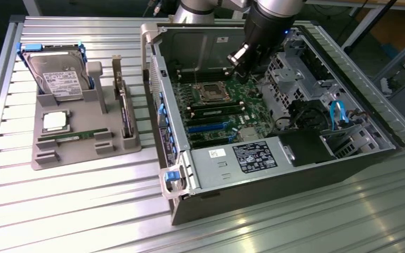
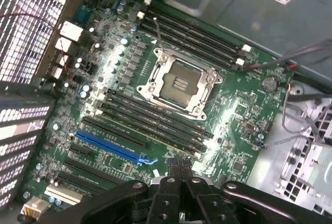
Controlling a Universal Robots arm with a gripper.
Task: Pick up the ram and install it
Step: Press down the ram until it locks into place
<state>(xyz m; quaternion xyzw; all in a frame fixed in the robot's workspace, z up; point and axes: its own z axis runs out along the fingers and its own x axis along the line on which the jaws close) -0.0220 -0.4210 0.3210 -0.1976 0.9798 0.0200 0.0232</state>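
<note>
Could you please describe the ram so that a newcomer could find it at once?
Left of the open computer case in the exterior view, a grey tray sits on the slatted metal table. The ram lies flat in the tray, just below the square silver-topped CPU in that view. Unlike the hard drive and the upright expansion card, it is a thin, narrow green strip.

The counter (image 1: 61, 211) is ribbed, brushed metal with a soft sheen. On it, a matt grey plastic tray (image 1: 83, 153) holds a glossy metal-topped hard drive (image 1: 58, 76). The computer case (image 1: 273, 174) is dull sheet metal around a glossy green motherboard (image 2: 155, 105). The hand (image 2: 179, 175) is matt black.
</note>
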